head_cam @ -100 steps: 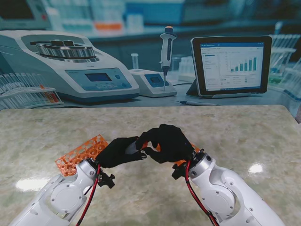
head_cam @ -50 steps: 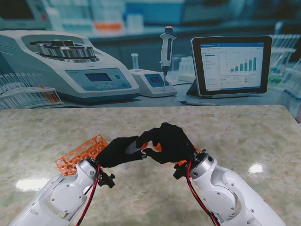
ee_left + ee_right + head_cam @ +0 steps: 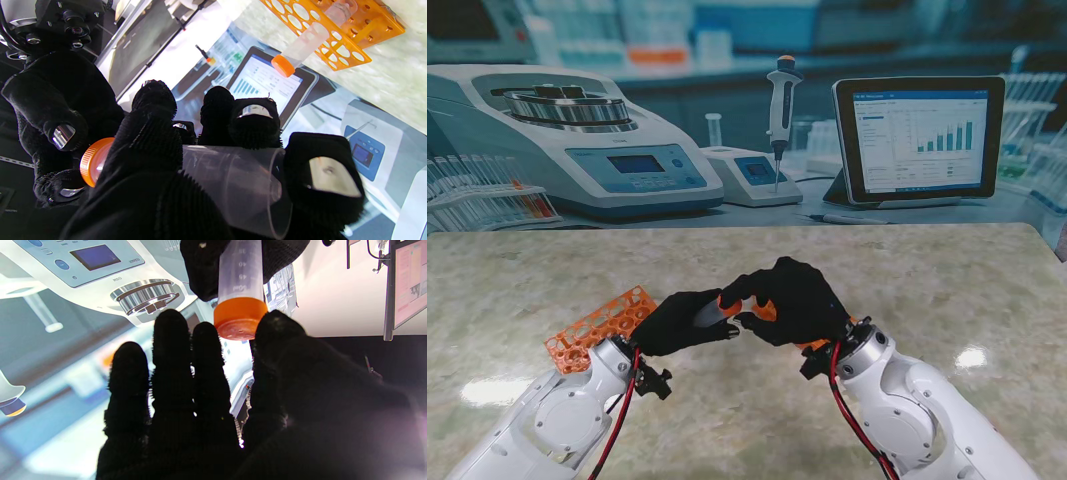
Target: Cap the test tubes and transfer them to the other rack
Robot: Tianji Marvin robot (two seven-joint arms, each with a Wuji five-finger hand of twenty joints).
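You're mid-task: one capped tube (image 3: 302, 48) already sits in the orange rack (image 3: 599, 328), at three o'clock of your left hand (image 3: 677, 322). That hand is closed round a clear tube (image 3: 230, 180), and your right hand (image 3: 789, 300) pinches its orange cap (image 3: 239, 318) (still to rack).
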